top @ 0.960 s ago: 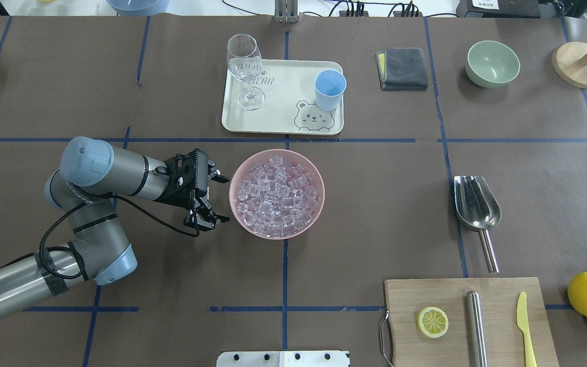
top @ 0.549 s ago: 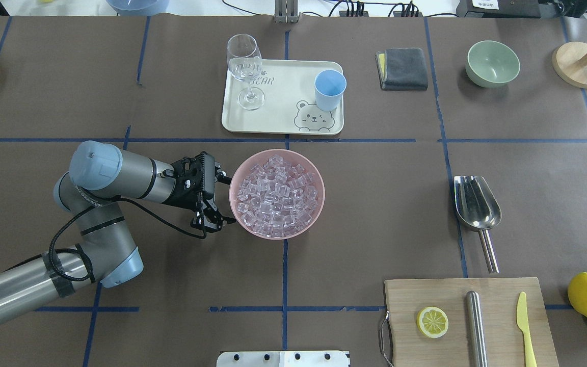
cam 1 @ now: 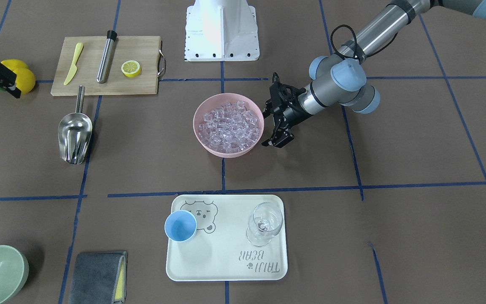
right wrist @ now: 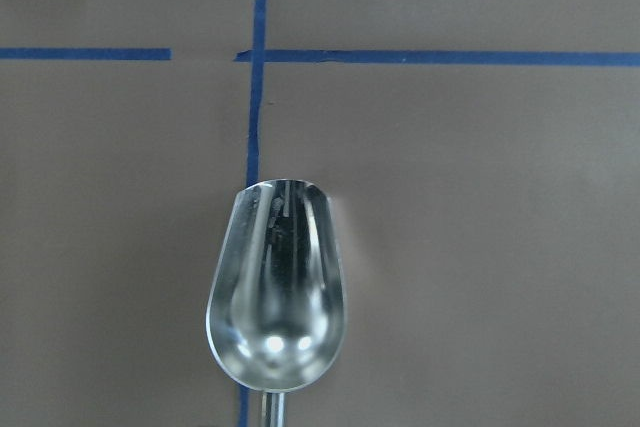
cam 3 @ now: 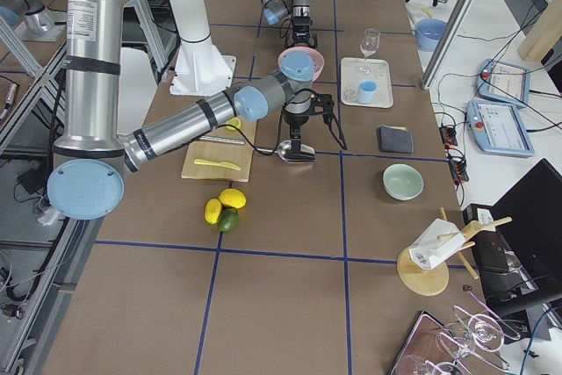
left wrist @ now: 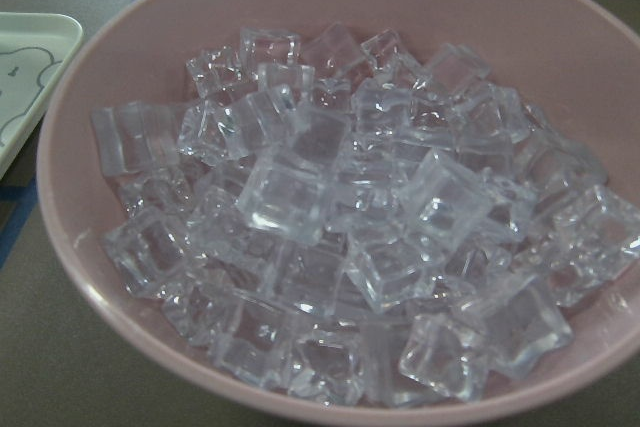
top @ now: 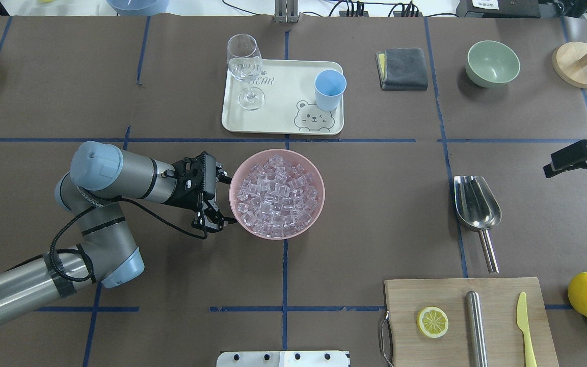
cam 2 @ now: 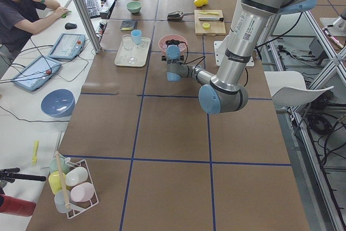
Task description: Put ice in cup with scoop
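The left gripper (top: pixel 225 200) sits low beside the pink bowl (top: pixel 276 151), just off its left rim. Its fingers (top: pixel 211 220) are spread wide with nothing between them. The bowl is heaped nearly to the brim with the ice (top: pixel 276 196), clear cubes piled on each other. Beyond it, on the cream tray (top: pixel 283 81), a wine glass (top: pixel 245 66) stands upright and empty at the left. The cup (top: pixel 330 89) stands upright and empty at the right, by the printed bear. Further right, the scoop (top: pixel 476 201) lies flat on the table, trough up and bare, handle pointing back toward the robot. The right gripper (top: pixel 561 162) hangs near it at the edge; its fingers are spread wide. A green bowl (top: pixel 492 62) at the far right holds nothing.
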`<move>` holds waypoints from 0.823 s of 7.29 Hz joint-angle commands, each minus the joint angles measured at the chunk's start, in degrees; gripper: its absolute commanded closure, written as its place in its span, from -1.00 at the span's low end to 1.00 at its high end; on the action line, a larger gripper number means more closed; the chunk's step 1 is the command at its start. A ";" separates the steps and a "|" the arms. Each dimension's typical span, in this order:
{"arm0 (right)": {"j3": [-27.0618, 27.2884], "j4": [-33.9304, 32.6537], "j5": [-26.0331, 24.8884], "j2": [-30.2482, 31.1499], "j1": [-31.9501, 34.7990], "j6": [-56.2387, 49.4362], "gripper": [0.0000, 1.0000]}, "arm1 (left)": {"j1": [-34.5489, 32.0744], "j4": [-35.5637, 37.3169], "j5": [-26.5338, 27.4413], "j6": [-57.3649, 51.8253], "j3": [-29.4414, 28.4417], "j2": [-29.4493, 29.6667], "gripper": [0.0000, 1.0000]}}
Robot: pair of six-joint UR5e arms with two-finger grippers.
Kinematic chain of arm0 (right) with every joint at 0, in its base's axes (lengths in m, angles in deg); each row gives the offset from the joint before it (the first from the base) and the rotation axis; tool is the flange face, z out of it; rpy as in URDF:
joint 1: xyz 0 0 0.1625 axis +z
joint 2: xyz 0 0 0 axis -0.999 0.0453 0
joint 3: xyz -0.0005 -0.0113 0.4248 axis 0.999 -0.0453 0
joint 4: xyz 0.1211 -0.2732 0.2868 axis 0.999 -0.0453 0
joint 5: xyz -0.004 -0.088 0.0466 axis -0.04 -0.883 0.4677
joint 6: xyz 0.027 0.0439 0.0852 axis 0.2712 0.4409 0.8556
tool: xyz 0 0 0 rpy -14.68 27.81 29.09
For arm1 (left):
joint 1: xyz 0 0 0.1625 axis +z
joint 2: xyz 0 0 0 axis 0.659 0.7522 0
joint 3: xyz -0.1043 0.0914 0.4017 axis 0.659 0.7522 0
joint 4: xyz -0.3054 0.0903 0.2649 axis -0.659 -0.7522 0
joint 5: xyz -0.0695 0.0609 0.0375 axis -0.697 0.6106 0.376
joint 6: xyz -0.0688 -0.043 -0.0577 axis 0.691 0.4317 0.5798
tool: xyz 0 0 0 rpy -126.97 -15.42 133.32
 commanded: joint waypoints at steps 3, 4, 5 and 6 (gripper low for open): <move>0.71 9.38 -13.61 2.90 -19.35 19.86 -1.00 | -0.06 -0.33 0.00 0.03 0.00 -0.07 -1.00; -0.42 9.47 -15.46 3.08 -20.95 19.89 -1.00 | -0.06 -0.33 0.00 0.03 0.00 -0.07 -1.00; -1.48 9.47 -15.48 3.08 -21.40 19.89 -1.00 | -0.06 -0.50 0.00 0.03 0.00 -0.07 -1.00; -2.79 9.55 -15.57 2.64 -22.45 20.06 -0.99 | -0.06 -0.77 0.00 0.03 0.00 -0.07 -1.00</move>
